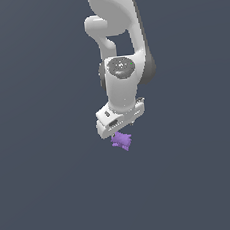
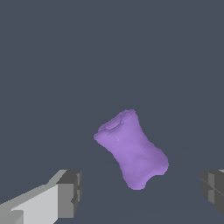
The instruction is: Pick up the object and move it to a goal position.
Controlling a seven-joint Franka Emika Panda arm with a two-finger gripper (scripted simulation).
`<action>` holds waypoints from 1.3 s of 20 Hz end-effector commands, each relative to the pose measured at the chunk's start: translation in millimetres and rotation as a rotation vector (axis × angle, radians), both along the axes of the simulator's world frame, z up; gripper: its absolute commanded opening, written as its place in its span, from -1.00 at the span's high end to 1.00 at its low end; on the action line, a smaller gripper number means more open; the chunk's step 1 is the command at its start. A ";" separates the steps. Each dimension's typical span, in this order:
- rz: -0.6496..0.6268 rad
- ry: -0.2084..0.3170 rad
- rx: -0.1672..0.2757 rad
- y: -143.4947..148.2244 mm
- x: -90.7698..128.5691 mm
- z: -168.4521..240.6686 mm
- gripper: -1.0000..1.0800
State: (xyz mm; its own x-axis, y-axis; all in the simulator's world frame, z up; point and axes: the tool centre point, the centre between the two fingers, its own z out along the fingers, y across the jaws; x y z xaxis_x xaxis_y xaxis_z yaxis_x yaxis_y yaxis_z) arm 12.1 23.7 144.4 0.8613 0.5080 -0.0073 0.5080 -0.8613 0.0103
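Note:
The object [image 1: 122,141] is a small purple knobbly item lying on the dark grey ground, partly hidden under the white arm's hand in the exterior view. In the wrist view the object [image 2: 131,149] lies tilted between the two fingers, apart from both. My gripper [image 2: 140,192] is open, with one grey pad [image 2: 70,193] on one side and the other pad [image 2: 214,191] at the far edge. In the exterior view the gripper [image 1: 118,133] is directly above the object and its fingers are hidden behind the hand.
A plain dark grey floor [image 1: 54,183] fills both views. The white arm [image 1: 117,41] rises above the hand toward the top of the exterior view. No other objects or goal marker show.

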 end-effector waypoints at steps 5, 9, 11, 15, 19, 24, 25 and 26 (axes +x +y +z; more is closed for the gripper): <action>0.177 0.002 0.002 -1.8 0.7 -9.6 -0.92; 0.285 0.003 0.004 -2.7 1.1 -15.3 -0.92; 0.338 0.004 0.005 -3.1 1.2 -18.1 -0.92; 0.437 0.004 0.008 -3.9 1.6 -23.2 -0.92; 0.513 0.004 0.010 -4.4 1.8 -27.1 -0.92; 0.578 0.003 0.012 -4.8 2.0 -30.3 -0.92; 0.587 0.003 0.012 -4.8 2.0 -30.7 -0.92; 0.595 0.003 0.012 -4.9 2.0 -31.1 -0.92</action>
State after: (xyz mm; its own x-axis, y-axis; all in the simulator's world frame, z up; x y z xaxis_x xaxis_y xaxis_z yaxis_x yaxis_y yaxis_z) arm 14.0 18.9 114.0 0.4425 0.8968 -0.0012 0.8968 -0.4425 0.0001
